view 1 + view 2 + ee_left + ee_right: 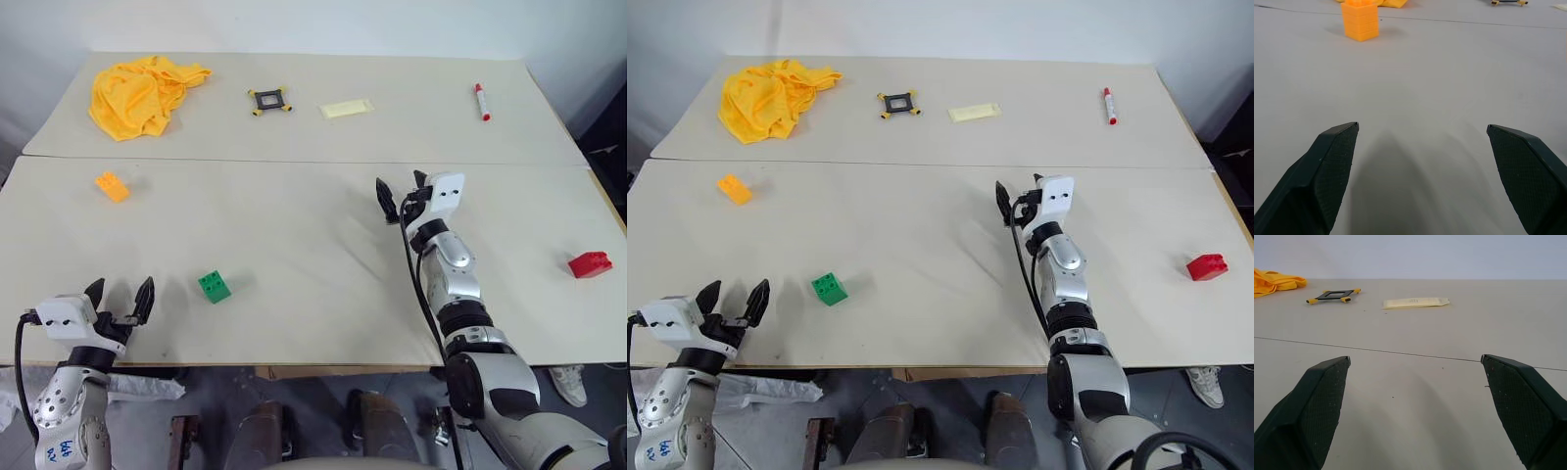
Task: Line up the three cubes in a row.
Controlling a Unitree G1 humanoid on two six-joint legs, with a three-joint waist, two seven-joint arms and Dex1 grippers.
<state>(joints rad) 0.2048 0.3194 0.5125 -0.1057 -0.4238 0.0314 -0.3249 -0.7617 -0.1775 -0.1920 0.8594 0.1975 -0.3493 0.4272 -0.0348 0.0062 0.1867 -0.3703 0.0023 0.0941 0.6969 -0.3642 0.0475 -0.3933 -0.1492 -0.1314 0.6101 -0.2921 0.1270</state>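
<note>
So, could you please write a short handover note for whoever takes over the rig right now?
Left pincer: open, empty, low at the near left edge of the table.
Right pincer: open, empty, over the middle of the table, pointing toward the far side.
Orange cube: far left. Green cube: near the front, right of the left pincer. Red cube: far right edge.
Done: nothing; the cubes lie widely apart, none held.
Left: pick up each cube and set all three in a row.

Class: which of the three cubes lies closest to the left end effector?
The green cube, just beside the left end effector; orange and red lie farther.
</note>
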